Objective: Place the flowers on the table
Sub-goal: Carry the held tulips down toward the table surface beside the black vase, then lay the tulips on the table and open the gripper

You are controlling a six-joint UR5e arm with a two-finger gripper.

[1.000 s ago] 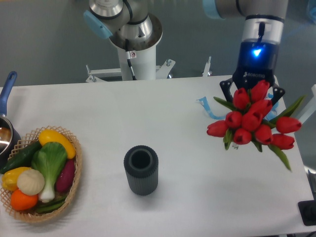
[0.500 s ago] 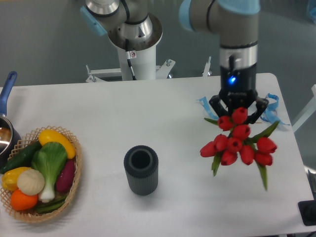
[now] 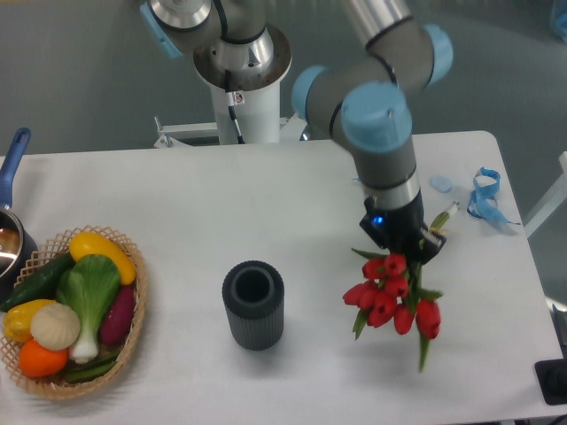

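The flowers are a bunch of red tulips with green leaves, held just above the white table at its right middle. My gripper is right above the blooms, shut on the flowers; the stem ends stick out past the fingers, toward the back right. The arm leans down over the table from the back. The blooms hang toward the front edge, with one leaf pointing down.
A dark grey ribbed vase stands upright in the middle, left of the flowers. A wicker basket of vegetables sits at the front left, with a pot behind it. A blue ribbon lies at the right edge.
The gripper has moved left and toward the front with the flowers and come lower over the table. The arm now leans over the table. The blue ribbon is uncovered.
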